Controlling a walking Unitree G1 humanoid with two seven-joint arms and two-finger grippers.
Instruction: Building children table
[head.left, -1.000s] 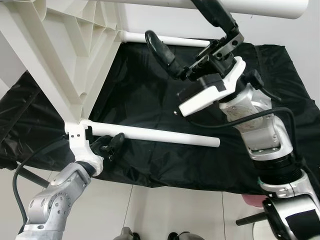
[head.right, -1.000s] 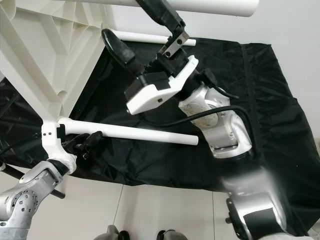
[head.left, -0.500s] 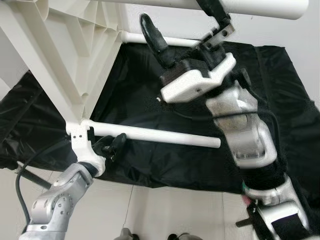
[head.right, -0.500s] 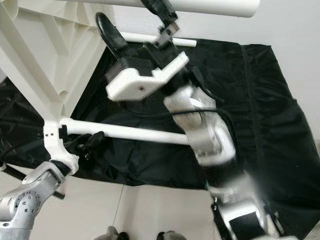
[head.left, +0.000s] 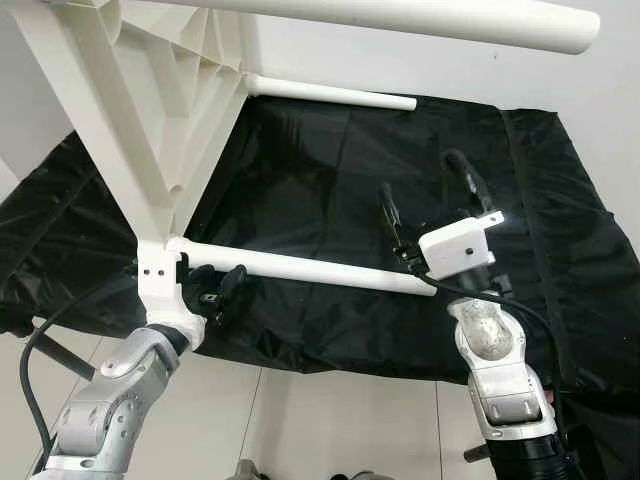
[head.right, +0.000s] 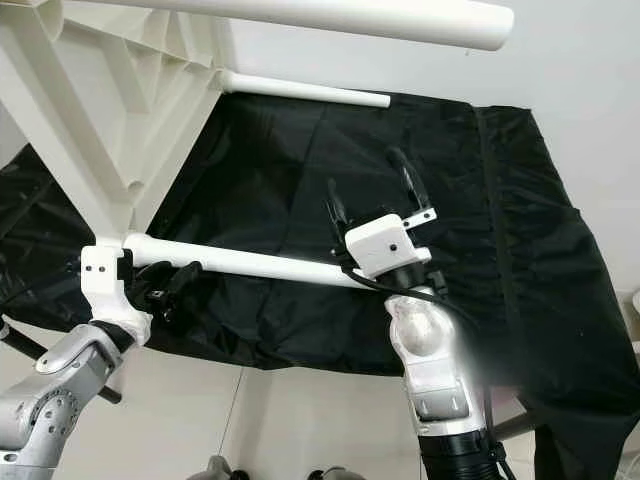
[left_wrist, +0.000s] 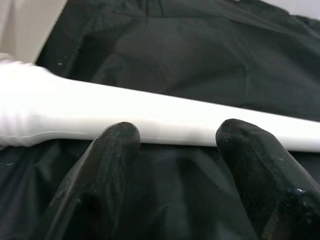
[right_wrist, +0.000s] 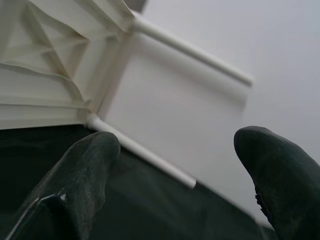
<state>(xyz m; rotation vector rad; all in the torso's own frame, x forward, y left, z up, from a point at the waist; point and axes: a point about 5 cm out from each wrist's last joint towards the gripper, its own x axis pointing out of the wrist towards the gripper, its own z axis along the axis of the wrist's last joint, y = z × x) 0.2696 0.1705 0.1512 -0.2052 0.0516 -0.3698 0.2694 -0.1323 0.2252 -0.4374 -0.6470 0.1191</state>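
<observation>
A: Table (head.left: 150, 110) status: white plastic, tipped on its side on the black sheet (head.left: 300, 180). Ribbed underside with diagonal braces faces the camera. Three round white legs visible, sticking out sideways: top leg (head.left: 400, 15), far leg (head.left: 330, 93) lying along the sheet's back edge, near leg (head.left: 300, 268) just above the sheet.

B: Left gripper?

A: Left gripper (head.left: 215, 290) sits at the socket end of the near leg, by the table corner. Fingers (left_wrist: 112, 150) spread apart, tips right against the leg; can't tell if they press on it.

B: Right?

A: Right gripper (head.left: 430, 205) is up by the free end of the near leg, fingers spread wide, pointing upward, holding nothing. Tile floor (head.left: 330, 420) in front of the sheet.
</observation>
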